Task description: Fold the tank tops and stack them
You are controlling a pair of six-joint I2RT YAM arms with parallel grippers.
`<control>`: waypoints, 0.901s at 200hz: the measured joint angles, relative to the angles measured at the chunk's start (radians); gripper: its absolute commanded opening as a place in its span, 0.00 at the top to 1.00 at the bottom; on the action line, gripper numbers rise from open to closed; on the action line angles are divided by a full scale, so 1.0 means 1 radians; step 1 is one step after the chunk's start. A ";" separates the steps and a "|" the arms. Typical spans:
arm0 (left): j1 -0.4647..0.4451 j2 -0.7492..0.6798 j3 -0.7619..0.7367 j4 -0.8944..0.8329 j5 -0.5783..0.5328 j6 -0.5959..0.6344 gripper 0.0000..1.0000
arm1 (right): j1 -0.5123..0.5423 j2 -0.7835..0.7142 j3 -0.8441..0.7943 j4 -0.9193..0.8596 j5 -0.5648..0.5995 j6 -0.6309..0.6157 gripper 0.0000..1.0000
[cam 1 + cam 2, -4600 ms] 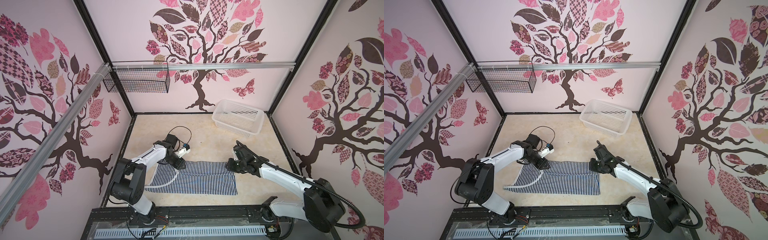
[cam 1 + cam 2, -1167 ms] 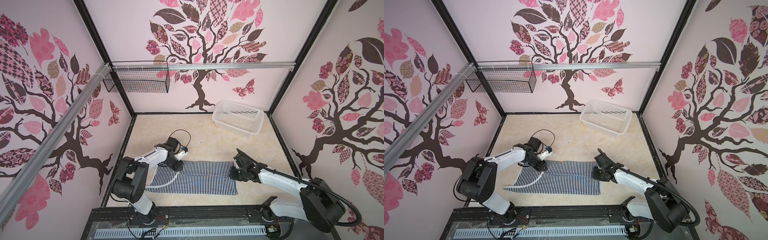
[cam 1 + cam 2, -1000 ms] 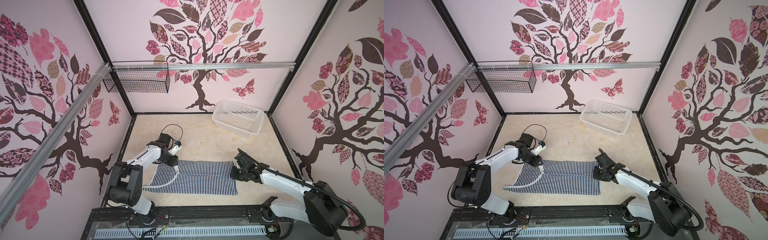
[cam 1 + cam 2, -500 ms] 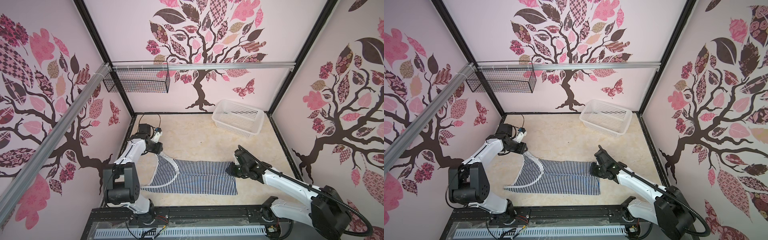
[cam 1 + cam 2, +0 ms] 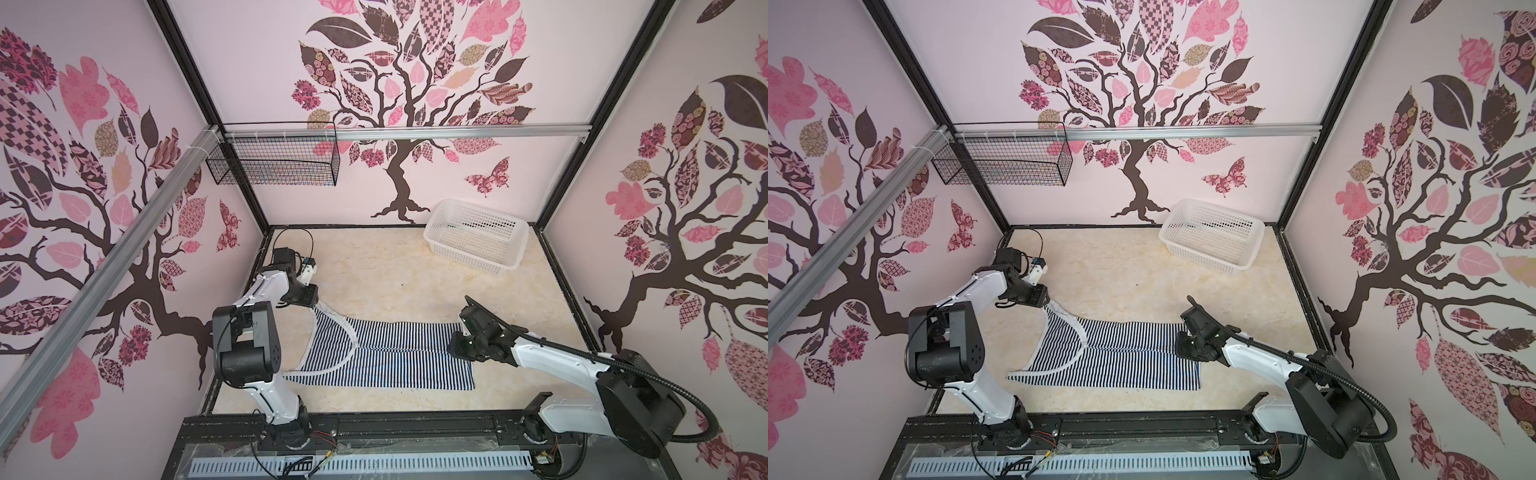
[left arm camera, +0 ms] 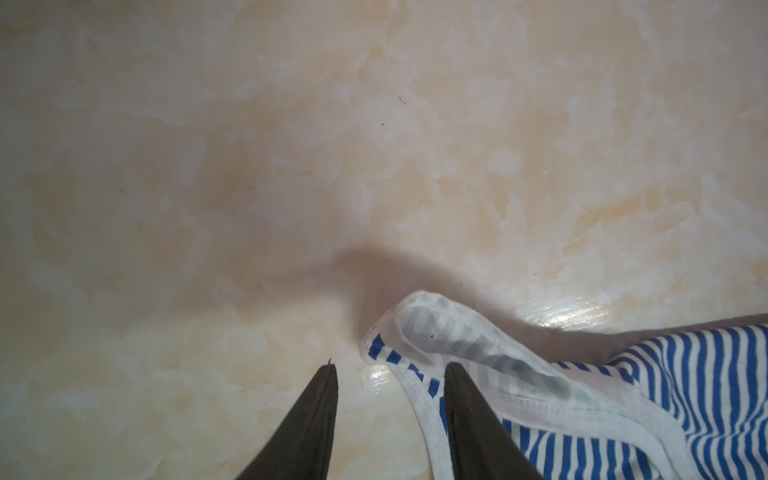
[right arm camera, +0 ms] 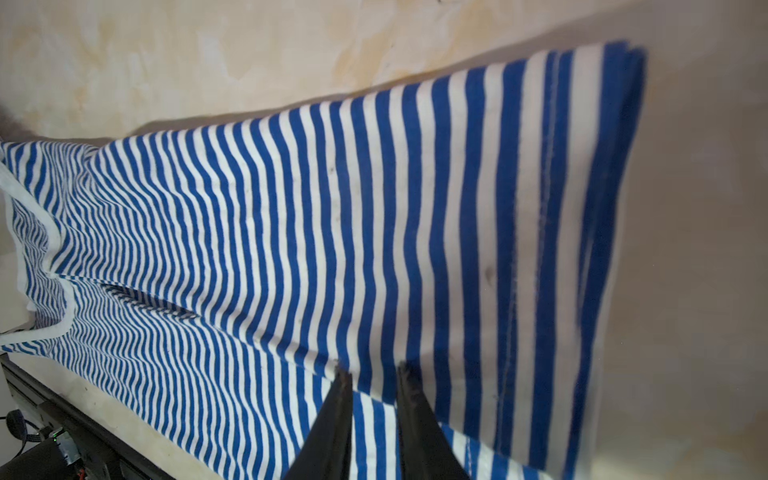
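I see my left gripper spread and empty beside the strap; my right gripper sits narrowed over the hem, grip unclear; the tank top lies flat on the table between both arms; a one-sided pull could skew its fold.

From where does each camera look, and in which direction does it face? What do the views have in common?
Both top views: high over the robot's base side, facing down and toward the back wall; left arm, right arm, table, white basket, striped tank-top fabric.
Left wrist: on the left arm, facing down past the left tool at bare table and a white-edged strap.
Right wrist: on the right arm, facing down past the right tool across the fabric.
Shared: every view shows the fabric and table.
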 measured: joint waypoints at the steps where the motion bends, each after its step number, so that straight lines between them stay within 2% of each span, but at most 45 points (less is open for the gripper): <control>1: 0.000 0.002 0.002 0.000 0.000 0.000 0.54 | 0.000 0.000 0.000 0.000 0.000 0.000 0.78; 83: 0.000 0.097 0.088 0.000 0.006 0.000 0.58 | 0.003 0.005 -0.013 0.015 0.011 0.011 0.79; 180: 0.000 0.107 0.088 -0.042 0.031 0.019 0.67 | 0.003 0.021 -0.013 0.028 0.011 0.011 0.80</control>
